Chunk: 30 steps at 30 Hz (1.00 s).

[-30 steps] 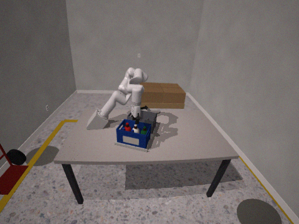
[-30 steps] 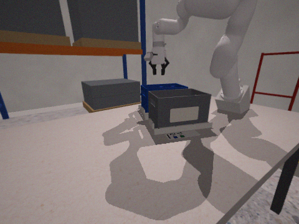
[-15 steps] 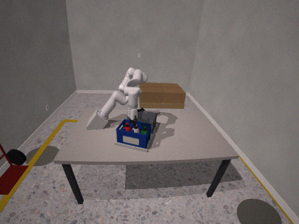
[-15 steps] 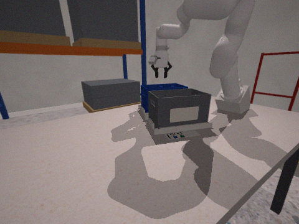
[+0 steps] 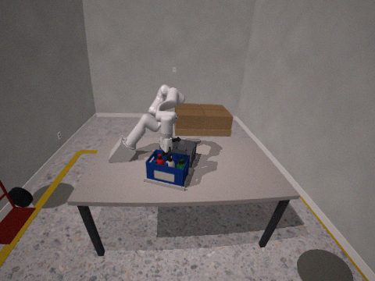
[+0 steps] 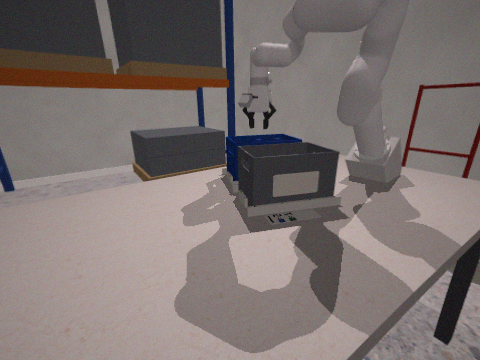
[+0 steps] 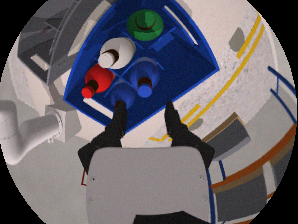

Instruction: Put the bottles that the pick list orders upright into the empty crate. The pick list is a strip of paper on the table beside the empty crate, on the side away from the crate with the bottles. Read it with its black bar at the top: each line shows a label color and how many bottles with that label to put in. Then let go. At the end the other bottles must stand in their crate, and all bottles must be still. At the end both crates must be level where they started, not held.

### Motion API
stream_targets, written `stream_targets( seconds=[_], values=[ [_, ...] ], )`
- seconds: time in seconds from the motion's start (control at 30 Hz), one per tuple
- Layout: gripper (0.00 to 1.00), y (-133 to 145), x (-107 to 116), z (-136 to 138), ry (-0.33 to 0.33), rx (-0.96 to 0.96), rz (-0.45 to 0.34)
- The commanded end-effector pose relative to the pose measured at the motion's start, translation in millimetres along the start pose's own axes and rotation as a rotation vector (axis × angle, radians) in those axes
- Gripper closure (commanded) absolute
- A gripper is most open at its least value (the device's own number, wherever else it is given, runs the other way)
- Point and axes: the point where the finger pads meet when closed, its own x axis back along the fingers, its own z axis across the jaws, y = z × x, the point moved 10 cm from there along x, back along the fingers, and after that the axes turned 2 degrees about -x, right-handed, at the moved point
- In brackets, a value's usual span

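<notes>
The blue crate (image 5: 167,168) holds several bottles: in the wrist view a green-capped one (image 7: 145,26), a white-capped one (image 7: 116,52), a red one (image 7: 97,82) and two blue-capped ones (image 7: 143,83). The dark grey empty crate (image 6: 286,172) stands right behind it in the top view (image 5: 184,148). The pick list strip (image 6: 283,218) lies on the table at the grey crate's near side in the exterior view. My gripper (image 6: 259,120) hangs open and empty above the blue crate; in the wrist view its fingers frame the crate's edge by the blue bottles.
The arm's base (image 5: 122,150) sits on the table beside the crates. Cardboard boxes (image 5: 203,119) stand on the floor beyond the table. A grey box on a pallet (image 6: 177,149) and a blue rack post (image 6: 229,70) are behind the crates in the exterior view.
</notes>
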Motion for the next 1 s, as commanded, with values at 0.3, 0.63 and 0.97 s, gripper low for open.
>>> stream_targets(
  seconds=[0.3,0.63,0.97],
  values=[
    [0.35,-0.3,-13.4,0.8,0.003,0.001,-0.001],
    [0.35,-0.3,-25.4,0.8,0.003,0.001,-0.001],
    [0.35,-0.3,-37.5,0.8,0.003,0.001,0.000]
  ],
)
